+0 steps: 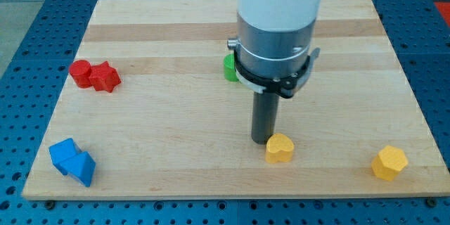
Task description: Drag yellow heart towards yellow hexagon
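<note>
Where blue pegboard surrounds it, pale wooden board (176, 133).

- No text, label, brand, number or sign can be read anywhere in the camera view.
- The wooden board (176, 155) and the coloured blocks on it carry no markings.

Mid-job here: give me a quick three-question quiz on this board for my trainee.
1. True or false: my tip is at the upper left edge of the yellow heart.
2. The yellow hexagon lies toward which side from the heart: A the view's left, B the view's right, C the view's top?
3. Which colour block is partly hidden behind the arm?

Key: 1 true. 2 B. 3 green.
</note>
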`<state>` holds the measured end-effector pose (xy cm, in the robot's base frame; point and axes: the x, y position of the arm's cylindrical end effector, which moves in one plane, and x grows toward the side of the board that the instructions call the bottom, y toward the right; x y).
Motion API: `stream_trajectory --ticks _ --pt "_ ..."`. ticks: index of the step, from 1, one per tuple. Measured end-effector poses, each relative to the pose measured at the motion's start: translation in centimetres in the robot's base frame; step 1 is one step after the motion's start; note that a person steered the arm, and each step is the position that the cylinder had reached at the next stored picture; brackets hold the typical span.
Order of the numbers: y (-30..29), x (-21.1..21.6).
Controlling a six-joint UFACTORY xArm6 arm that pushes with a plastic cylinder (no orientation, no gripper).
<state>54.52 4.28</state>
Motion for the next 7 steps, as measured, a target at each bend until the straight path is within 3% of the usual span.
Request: stream_trajectory --ticks 2,3,7 --pt "-3.7 1.8" --pt "-2.7 2.2" --pt "9.4 2.4"
